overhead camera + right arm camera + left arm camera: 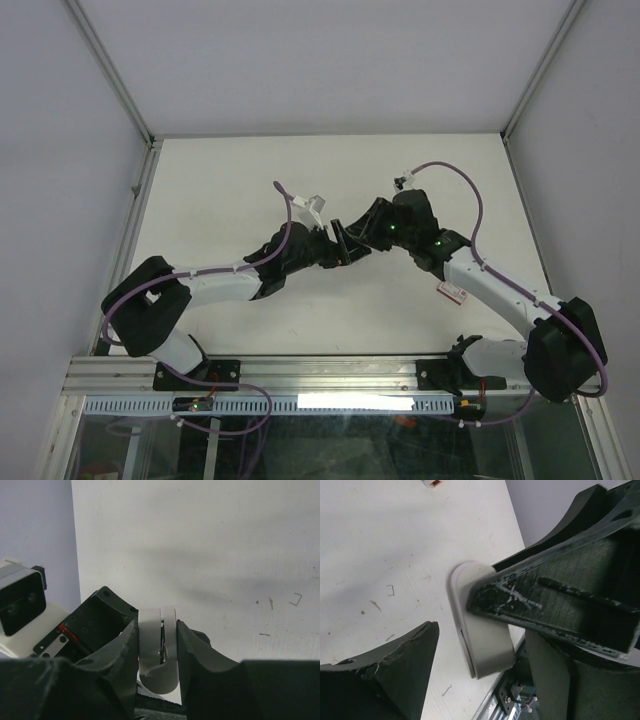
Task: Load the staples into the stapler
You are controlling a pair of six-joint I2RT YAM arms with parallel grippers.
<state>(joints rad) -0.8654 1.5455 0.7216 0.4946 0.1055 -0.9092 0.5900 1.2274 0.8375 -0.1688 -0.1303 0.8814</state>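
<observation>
The stapler [157, 650], small and pale grey with metal showing in its slot, hangs above the table with my right gripper [157, 630] shut on its two flat sides. Seen from above, both grippers meet at mid-table, right gripper [358, 232] against left gripper [338, 248]. In the left wrist view the stapler [480, 640] sits between my left gripper's [470, 645] open jaws; the lower left finger [405, 675] stands apart from it, and a dark finger [550, 600] lies across its top. A loose staple [390, 590] lies on the table below.
A small red-and-white box [431, 483] lies at the top edge of the left wrist view. Another bent staple [296, 599] and bits of wire lie on the white tabletop [220, 180]. The metal rail [330, 375] at the near edge carries both arm bases.
</observation>
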